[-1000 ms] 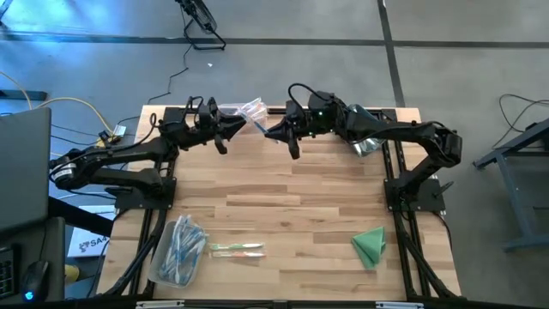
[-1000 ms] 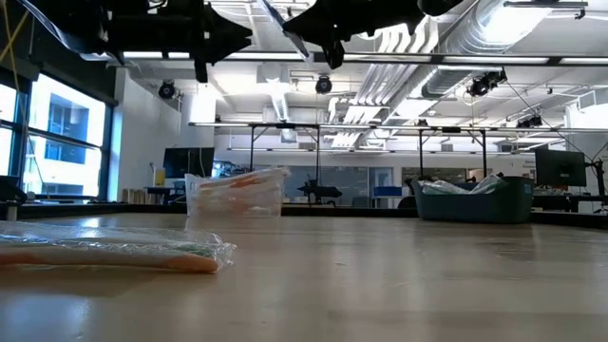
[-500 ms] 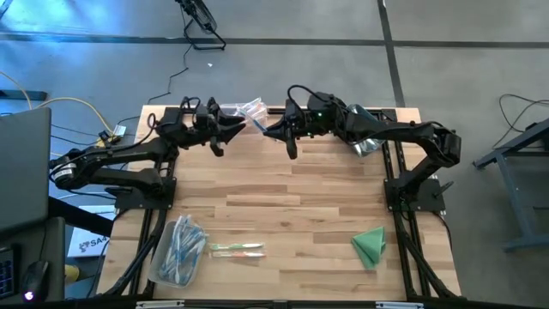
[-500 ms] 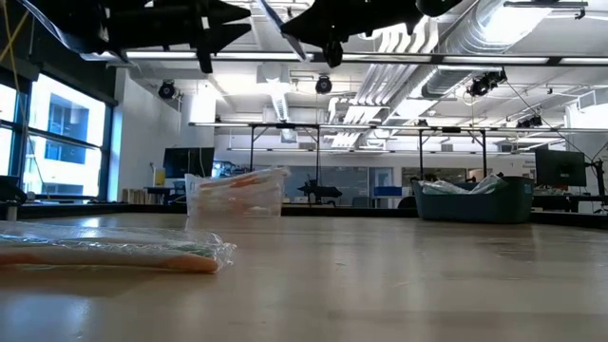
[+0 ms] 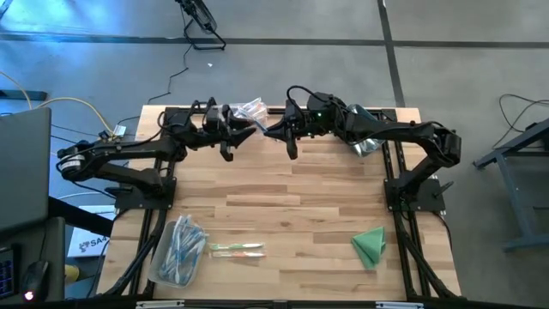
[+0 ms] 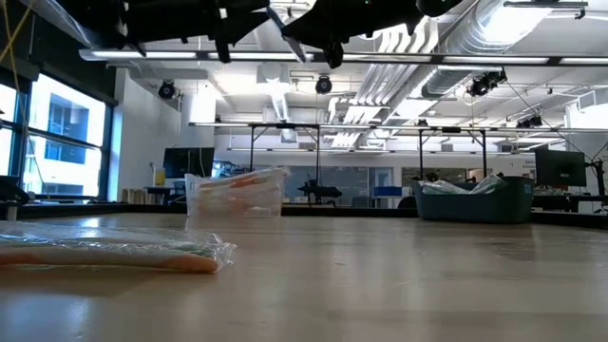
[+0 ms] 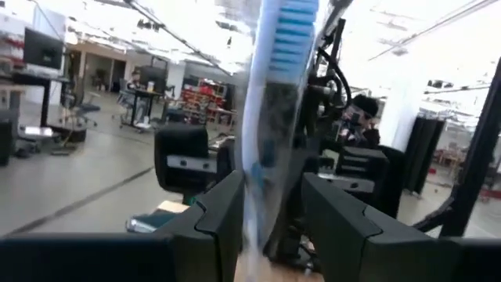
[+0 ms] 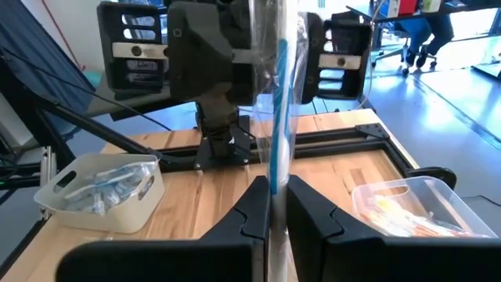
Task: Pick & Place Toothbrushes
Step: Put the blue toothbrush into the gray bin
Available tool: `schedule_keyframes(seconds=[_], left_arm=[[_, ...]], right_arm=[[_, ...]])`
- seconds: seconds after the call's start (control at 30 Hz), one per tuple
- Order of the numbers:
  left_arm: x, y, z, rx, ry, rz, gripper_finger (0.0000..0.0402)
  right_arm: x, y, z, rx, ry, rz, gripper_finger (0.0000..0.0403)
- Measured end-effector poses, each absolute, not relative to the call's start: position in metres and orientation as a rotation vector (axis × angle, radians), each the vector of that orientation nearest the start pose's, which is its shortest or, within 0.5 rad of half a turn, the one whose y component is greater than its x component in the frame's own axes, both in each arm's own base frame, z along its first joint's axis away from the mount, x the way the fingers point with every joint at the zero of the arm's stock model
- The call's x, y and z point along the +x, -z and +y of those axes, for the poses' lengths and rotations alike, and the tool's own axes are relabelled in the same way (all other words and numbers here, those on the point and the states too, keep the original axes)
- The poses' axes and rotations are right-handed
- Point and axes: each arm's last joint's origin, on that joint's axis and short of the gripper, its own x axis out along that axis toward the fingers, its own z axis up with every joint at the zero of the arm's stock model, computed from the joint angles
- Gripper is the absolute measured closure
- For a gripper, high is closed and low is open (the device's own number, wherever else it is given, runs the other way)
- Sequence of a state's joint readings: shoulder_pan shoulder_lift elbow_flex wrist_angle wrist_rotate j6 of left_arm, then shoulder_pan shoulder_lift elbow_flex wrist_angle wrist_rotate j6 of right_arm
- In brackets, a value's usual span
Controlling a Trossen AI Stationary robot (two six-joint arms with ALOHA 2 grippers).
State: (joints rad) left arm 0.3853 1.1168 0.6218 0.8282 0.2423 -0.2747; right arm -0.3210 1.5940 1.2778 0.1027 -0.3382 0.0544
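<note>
High over the table's far middle, my right gripper (image 5: 269, 133) is shut on a toothbrush (image 8: 275, 117), blue and white, in a clear wrapper. My left gripper (image 5: 247, 134) faces it from the left, open. Its two fingers (image 7: 223, 215) stand on either side of the brush's free end (image 7: 274, 94); I cannot tell whether they touch the wrapper. A wrapped orange and green toothbrush (image 5: 237, 250) lies flat near the front edge. A white bin (image 5: 178, 250) of wrapped blue toothbrushes rests on the table beside it. My right gripper pinches the wrapped toothbrush's lower end (image 8: 274, 184) between its two fingers. The fingers come about level from the table's right. The brush sticks out past the fingertips toward my left gripper, lifted clear of the table.
A clear bin (image 5: 250, 109) with orange toothbrushes stands at the far edge, under the two grippers. A second bin (image 5: 369, 142) sits at the far right under my right arm. A folded green cloth (image 5: 371, 245) lies near the front right. The table's middle is bare wood.
My left gripper has moved toward the table's right, up to my right gripper, and now has the toothbrush's free end between its fingers. My right gripper and the brush have stayed in place.
</note>
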Motion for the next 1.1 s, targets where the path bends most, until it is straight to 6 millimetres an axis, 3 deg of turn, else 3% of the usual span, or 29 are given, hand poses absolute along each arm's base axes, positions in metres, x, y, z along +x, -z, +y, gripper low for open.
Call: schedule_keyframes(seconds=[0.17,0.63,1.1], left_arm=[[0.229,-0.323,0.085,-0.145,-0.101,-0.35,0.0274],[0.23,-0.323,0.087,-0.142,-0.128,-0.326,0.0277],[0.23,-0.323,0.087,-0.143,-0.135,-0.327,0.0391]], right_arm=[[0.354,-0.326,-0.108,0.126,-0.007,0.227,0.0386],[0.354,-0.324,-0.107,0.131,-0.012,0.245,0.0386],[0.354,-0.324,-0.107,0.111,-0.011,0.242,0.0386]])
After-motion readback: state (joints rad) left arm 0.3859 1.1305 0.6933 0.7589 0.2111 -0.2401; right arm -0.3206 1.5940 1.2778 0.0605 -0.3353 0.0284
